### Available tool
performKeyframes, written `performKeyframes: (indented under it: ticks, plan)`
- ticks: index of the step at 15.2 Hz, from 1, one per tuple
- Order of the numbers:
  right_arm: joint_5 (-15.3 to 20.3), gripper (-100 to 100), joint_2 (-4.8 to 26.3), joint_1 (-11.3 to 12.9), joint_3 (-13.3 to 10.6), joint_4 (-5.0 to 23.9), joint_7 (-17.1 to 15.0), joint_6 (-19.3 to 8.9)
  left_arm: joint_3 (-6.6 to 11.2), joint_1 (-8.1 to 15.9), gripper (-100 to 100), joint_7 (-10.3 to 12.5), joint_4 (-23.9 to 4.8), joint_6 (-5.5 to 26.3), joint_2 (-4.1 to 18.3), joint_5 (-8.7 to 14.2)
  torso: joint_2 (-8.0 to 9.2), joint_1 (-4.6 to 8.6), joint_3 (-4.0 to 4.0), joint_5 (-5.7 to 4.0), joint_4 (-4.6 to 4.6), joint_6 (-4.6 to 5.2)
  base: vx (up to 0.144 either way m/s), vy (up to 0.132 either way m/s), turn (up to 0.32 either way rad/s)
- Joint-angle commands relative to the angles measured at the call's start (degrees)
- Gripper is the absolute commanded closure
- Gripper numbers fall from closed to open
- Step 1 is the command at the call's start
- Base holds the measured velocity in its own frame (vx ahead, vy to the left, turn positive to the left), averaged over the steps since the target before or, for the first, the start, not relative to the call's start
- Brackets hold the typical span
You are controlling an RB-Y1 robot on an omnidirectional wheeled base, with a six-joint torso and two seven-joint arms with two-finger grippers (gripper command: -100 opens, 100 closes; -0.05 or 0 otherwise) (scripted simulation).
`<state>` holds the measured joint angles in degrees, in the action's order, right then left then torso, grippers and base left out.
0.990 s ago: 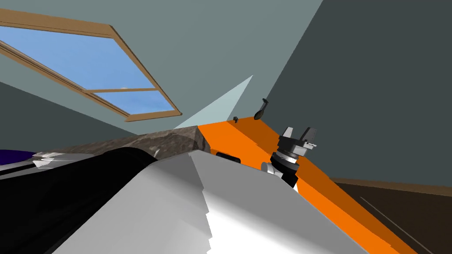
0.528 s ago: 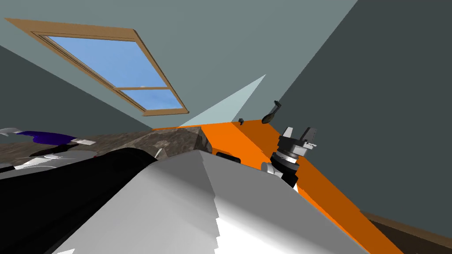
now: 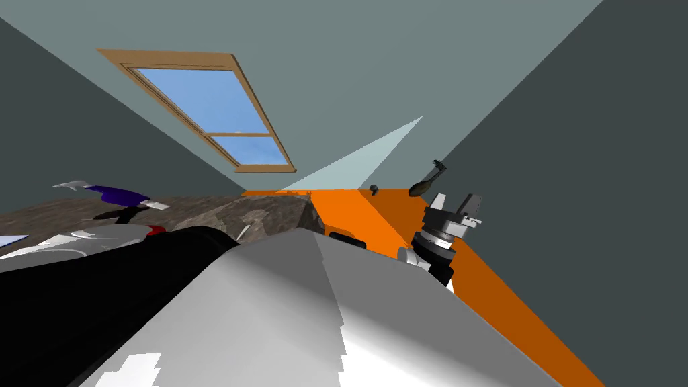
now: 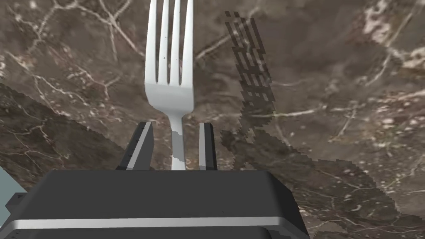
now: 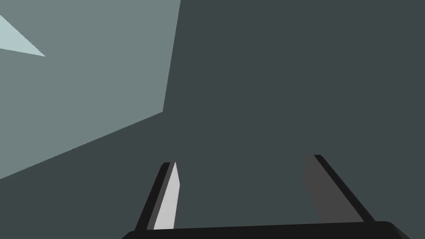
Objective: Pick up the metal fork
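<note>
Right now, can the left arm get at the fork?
Probably yes: the fork handle sits between the left arm's jaws, which are closed in around it above the counter. Nothing stands in the way.

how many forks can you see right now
1. The fork is held in the left tool, above the brown marbled counter. Others may lie hidden farther along it.

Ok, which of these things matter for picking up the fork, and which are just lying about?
For the job: fork; left claw, closed on its handle over the marble countertop.
Lying about: purple-handled utensil; dark utensil at the far end of the orange counter; right claw, open and idle.
</note>
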<state>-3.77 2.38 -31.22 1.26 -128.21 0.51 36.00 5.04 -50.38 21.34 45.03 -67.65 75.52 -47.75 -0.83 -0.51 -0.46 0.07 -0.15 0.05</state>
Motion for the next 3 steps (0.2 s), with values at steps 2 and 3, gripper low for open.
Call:
performKeyframes:
  ticks: [2,3]
  plan:
    - [0.00,0,0.00,-0.01,0.01,0.00,0.00,0.00,2.27,-2.10,100,-1.24,3.52,0.25,0.58,-1.51,-0.15,-0.05,-0.09,-0.02,-0.04,-0.05,0.276,0.044,0.335]
    - [0.00,0,0.00,-0.01,0.00,0.00,0.00,0.00,1.61,-1.50,100,-0.80,2.34,0.18,0.42,-1.10,-0.14,-0.04,-0.10,-0.01,-0.05,-0.01,0.134,0.004,0.104]
